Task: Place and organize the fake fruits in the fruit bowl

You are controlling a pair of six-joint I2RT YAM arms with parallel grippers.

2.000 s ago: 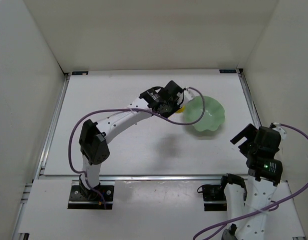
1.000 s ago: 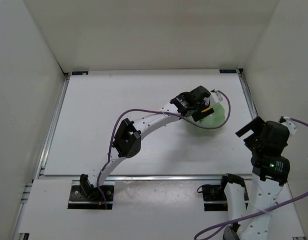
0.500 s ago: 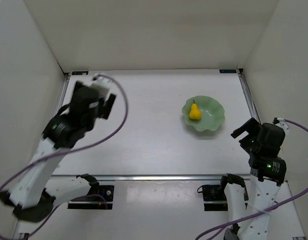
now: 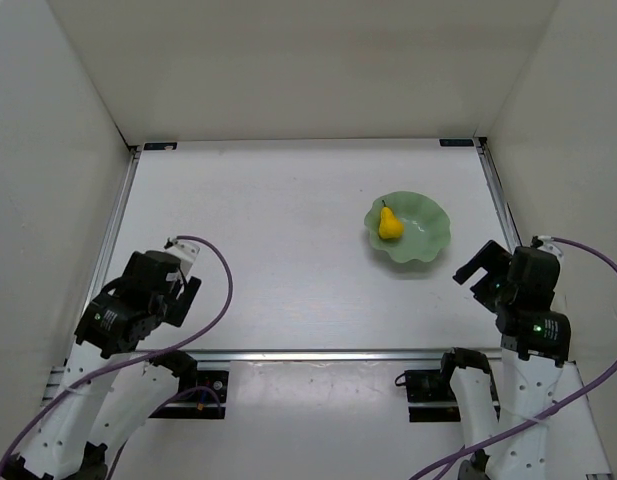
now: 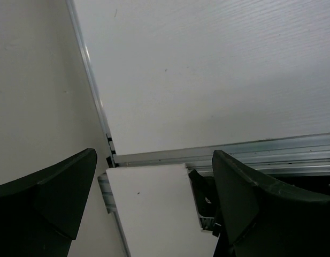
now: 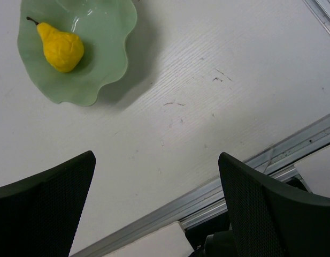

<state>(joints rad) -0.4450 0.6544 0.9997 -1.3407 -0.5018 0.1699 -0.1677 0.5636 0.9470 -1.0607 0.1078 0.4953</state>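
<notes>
The left tool (image 5: 154, 206) hangs above the near left corner of the counter (image 4: 288, 230), close to the left side wall (image 5: 36, 80). Its two fingers stand fully apart and nothing lies between them. The right tool (image 6: 156, 211) hangs above the near right part of the counter, just inside the aluminium edge rail (image 4: 318, 353). Its fingers are also spread wide and hold nothing. Farther out, on the right half of the counter, sits the fruit bowl (image 4: 430, 236), upright, apart from both tools and nearer the right arm than the left. The yellow pear (image 4: 390, 226) lies inside the bowl, left of its centre, with the thin dark stem pointing toward the far side.
</notes>
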